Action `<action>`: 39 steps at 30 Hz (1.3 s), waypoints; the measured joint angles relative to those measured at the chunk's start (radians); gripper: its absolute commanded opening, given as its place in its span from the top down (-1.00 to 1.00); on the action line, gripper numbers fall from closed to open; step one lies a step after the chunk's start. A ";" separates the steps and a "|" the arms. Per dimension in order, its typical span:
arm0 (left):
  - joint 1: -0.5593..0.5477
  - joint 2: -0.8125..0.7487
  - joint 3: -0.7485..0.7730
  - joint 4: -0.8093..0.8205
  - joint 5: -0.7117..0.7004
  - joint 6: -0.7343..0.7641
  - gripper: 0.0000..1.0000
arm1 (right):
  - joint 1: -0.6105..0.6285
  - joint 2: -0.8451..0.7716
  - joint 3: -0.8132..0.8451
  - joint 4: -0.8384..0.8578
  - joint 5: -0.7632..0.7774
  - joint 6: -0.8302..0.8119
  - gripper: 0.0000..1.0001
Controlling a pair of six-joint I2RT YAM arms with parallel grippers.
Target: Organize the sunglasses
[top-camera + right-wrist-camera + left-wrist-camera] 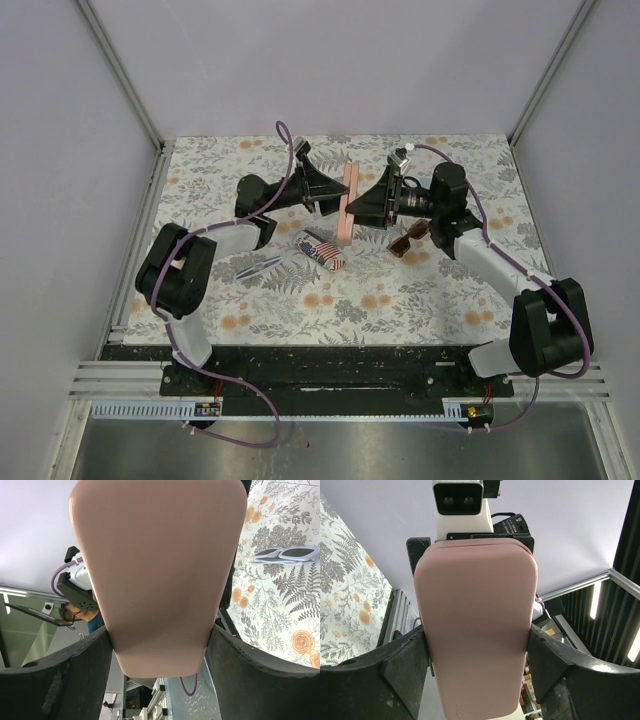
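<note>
From above, the two arms meet over the middle of the floral table (400,300), and the pink case (349,178) stands on edge between them, the left gripper (335,203) on its left side and the right gripper (358,208) on its right. The reddish-brown sunglasses (410,239) lie on the table just beside the right arm's wrist, near the right gripper but apart from its fingers. The pale sunglasses (260,266) lie folded on the left half, near the left forearm and well apart from the left gripper. The flag-printed case (321,249) sits between the two pairs, just in front of the pink case's near end. In the left wrist view, the left gripper (477,655) stands fairly wide and holds the pink case (475,620), whose sides press against both fingers (400,670); no sunglasses show here. In the right wrist view, the right gripper (157,655) is also spread wide around the pink case (160,570), and the case's edges meet both fingers (245,675), so it grips the case as well. The pale sunglasses (287,554) show on the floral table beyond the case at the upper right, apart from the fingers.
</note>
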 measured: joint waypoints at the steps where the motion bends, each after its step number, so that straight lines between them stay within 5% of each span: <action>1: 0.000 -0.002 0.000 0.000 0.001 0.004 0.52 | 0.000 0.000 0.000 -0.001 0.000 -0.001 -0.41; 5: 0.000 -0.030 0.000 -0.074 0.003 0.069 0.57 | 0.000 -0.005 0.002 -0.022 0.005 -0.026 -0.34; 12: -0.002 -0.201 0.002 -0.554 -0.080 0.424 0.62 | 0.006 -0.077 0.046 -0.316 0.130 -0.215 -0.28; 22: -0.100 -0.247 0.164 -1.285 -0.484 0.882 0.65 | 0.015 -0.076 0.063 -0.650 0.406 -0.399 -0.43; 24: -0.124 -0.238 0.188 -1.363 -0.559 0.916 0.68 | 0.021 -0.069 0.064 -0.697 0.449 -0.421 -0.51; 28: -0.162 -0.208 0.231 -1.466 -0.663 0.946 0.70 | 0.028 -0.065 0.064 -0.756 0.509 -0.446 -0.99; 39: -0.142 -0.198 0.208 -1.584 -0.706 1.003 0.70 | 0.028 -0.129 0.058 -0.770 0.555 -0.479 -0.94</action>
